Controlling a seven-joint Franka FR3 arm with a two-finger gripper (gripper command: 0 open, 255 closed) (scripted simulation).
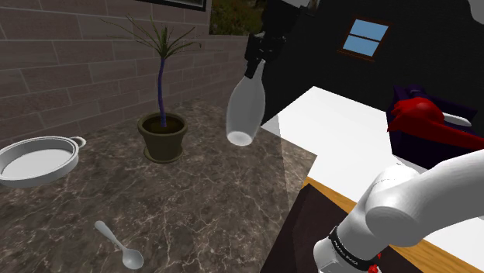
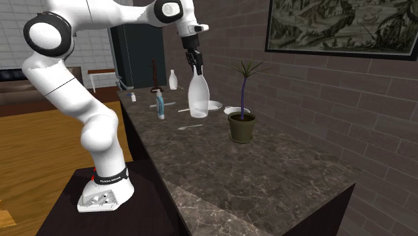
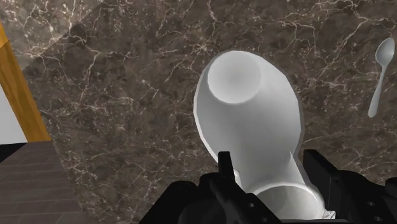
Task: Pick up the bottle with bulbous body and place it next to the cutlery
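Dangling white bottle (bulbous, narrow-necked)

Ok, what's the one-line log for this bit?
gripper: shut on bottle | bottle: in the air above counter | spoon: on counter | next: likely carry to spoon

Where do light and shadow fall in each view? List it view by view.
Shoulder view: a paler band crosses the countertop near its edge, right of the bottle held in the claw. Second exterior view: the counter's near corner is likewise paler. Wrist view: the bottle's base is softly shaded; no cast shadow shows on the marble beneath it.
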